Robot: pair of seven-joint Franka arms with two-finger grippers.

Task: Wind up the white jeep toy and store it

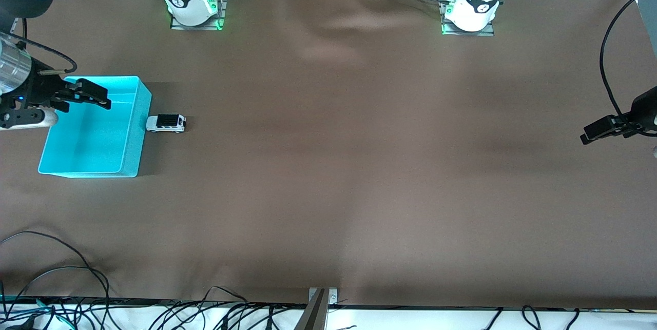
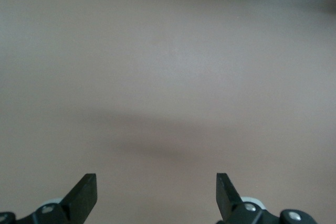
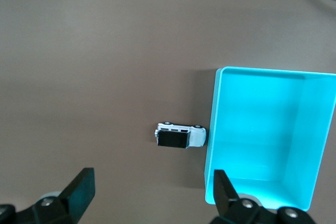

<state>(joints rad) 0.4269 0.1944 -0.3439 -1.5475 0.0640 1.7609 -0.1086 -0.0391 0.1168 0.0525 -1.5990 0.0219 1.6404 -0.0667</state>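
Progress: nothing done; winding and storing both remain, by the look of it.
Table (image 1: pixel 328 176): brown cloth.
Bin (image 1: pixel 134 130): cyan, empty, at the right arm's end.
Right gripper (image 1: pixel 90 95): released, over the bin.
Left gripper (image 1: pixel 598 130): released, waiting over bare cloth.
Jeep (image 1: pixel 166 123): on the cloth, against the bin's outer wall, untouched.

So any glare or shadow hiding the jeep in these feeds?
Front view: jeep is evenly lit and sharp, beside the bin, whose shadow falls near it. Right wrist view: jeep clear, bin floor brightly lit. Left wrist view: mostly cloth, with a soft shadow.
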